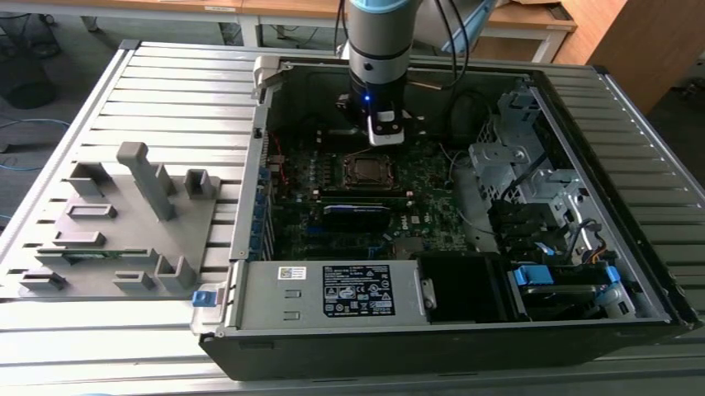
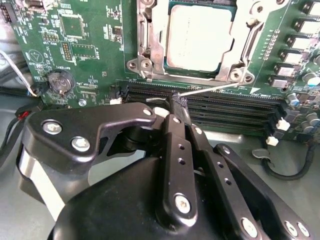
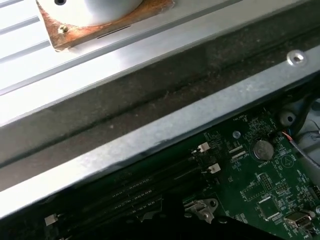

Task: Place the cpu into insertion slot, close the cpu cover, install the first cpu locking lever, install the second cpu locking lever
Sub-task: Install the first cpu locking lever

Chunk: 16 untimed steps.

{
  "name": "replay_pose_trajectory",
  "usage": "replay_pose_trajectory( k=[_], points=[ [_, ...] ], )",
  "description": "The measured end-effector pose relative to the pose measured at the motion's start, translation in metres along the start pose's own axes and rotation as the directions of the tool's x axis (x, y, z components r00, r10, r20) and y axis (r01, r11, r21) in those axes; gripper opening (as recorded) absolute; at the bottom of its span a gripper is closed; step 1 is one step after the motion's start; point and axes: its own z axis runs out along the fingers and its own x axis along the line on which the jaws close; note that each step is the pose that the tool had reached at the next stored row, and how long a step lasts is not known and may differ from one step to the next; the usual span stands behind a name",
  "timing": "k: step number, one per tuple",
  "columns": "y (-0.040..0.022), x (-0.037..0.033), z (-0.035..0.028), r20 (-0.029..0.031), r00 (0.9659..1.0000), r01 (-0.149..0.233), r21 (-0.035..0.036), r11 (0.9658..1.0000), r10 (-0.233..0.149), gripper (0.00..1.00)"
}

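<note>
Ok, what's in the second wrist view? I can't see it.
The black gripper, jaws shut on a thin metal lever, hangs over a green motherboard. Just beyond, the cpu sits framed by the silvery cpu cover.

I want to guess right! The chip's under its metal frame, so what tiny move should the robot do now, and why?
Probably nudge the locking lever down toward the motherboard. The gripper is shut with its tips at the lever's free end, and the cpu cover already lies over the cpu.
</note>
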Motion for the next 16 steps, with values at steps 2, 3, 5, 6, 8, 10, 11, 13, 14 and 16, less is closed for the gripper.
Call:
replay_pose_trajectory(
  k=[2, 3, 5, 6, 8, 10, 11, 13, 14, 16],
  points=[
    [-0.0001, 0.0, 0.0008, 0.004, 0.9999, -0.016, -0.0001, 0.9999, 0.016, 0.1],
    [-0.0002, 0.0, 0.0012, 0.0065, 0.9996, -0.026, 0.0, 0.9997, 0.026, 0.1],
    [-0.0003, 0.0001, 0.0018, 0.0112, 0.9989, -0.045, 0.0002, 0.999, 0.045, 0.1],
    [-0.0003, 0.0001, 0.002, 0.0128, 0.9986, -0.051, 0.0002, 0.9987, 0.051, 0.1],
    [-0.0004, 0.0004, 0.0025, 0.0137, 0.9984, -0.055, -0.0001, 0.9985, 0.055, 0.1],
    [-0.0006, 0.0006, 0.0034, 0.0143, 0.9982, -0.057, -0.0001, 0.9984, 0.057, 0.1],
    [-0.0007, 0.0009, 0.0039, 0.0147, 0.9982, -0.058, -0.0001, 0.9983, 0.058, 0.1],
    [-0.0008, 0.0011, 0.0053, 0.0151, 0.9981, -0.06, -0.0001, 0.9982, 0.06, 0.1],
    [-0.0004, 0.0014, 0.0056, 0.0153, 0.9981, -0.06, 0.0002, 0.9982, 0.06, 0.1],
    [0.0012, 0.0023, 0.0065, 0.0157, 0.998, -0.061, 0.0008, 0.9982, 0.061, 0.1]
  ],
)
